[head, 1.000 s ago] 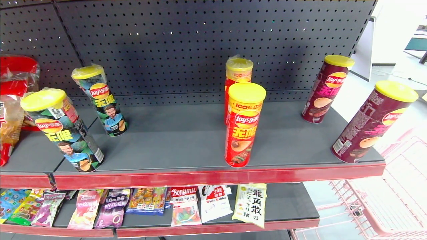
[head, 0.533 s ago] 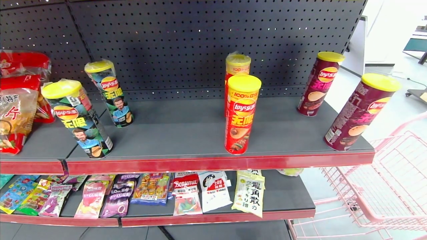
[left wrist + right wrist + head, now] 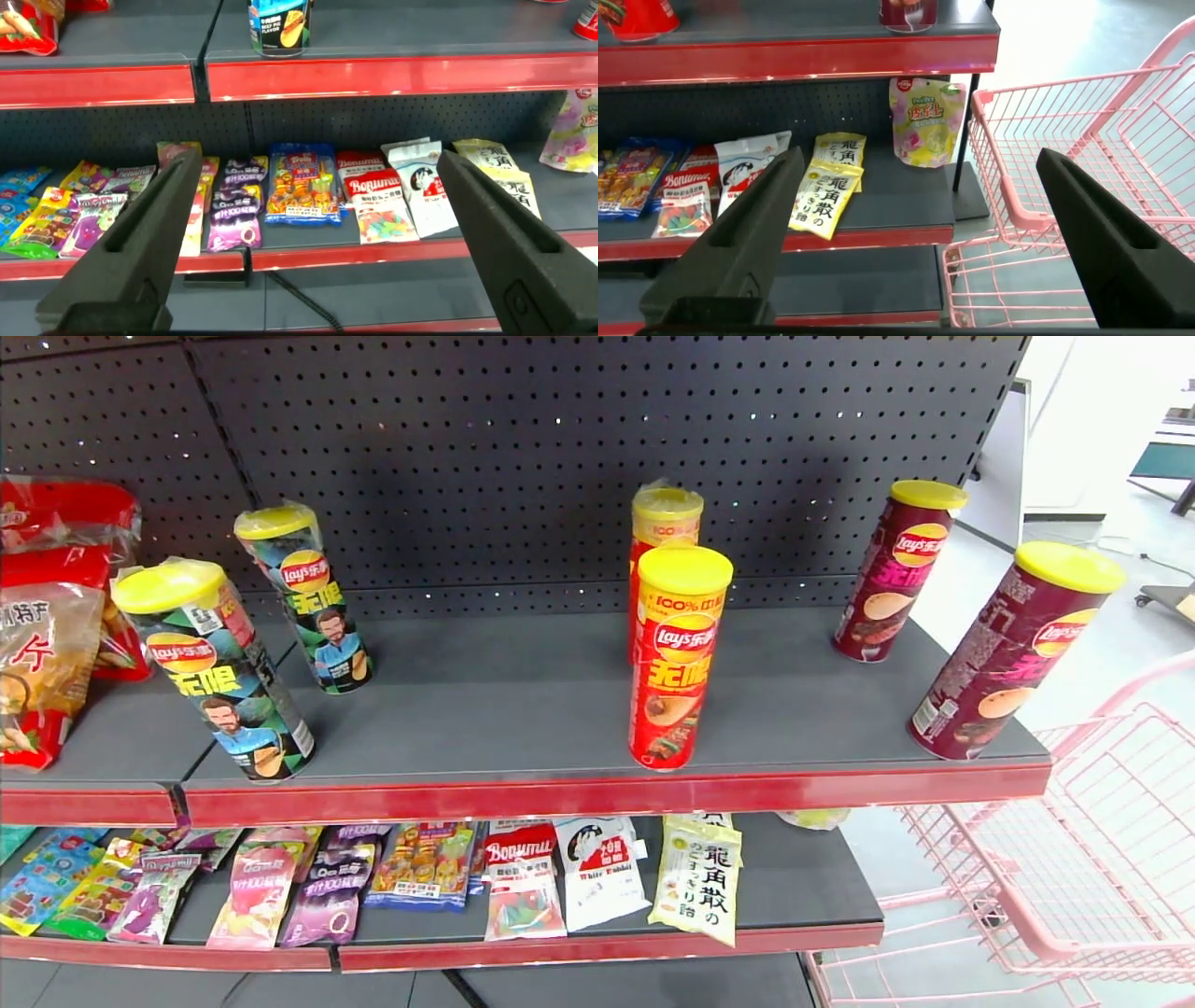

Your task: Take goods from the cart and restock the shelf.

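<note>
Right wrist view shows cart [image 3: 1055,86] near right end effector [image 3: 920,161].

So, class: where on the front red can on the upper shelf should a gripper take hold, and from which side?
Probably its mid-body, approached level from the front, jaws either side. The front red can stands upright near the front edge of the upper shelf, with bare shelf beside it and a second red can close behind.
</note>
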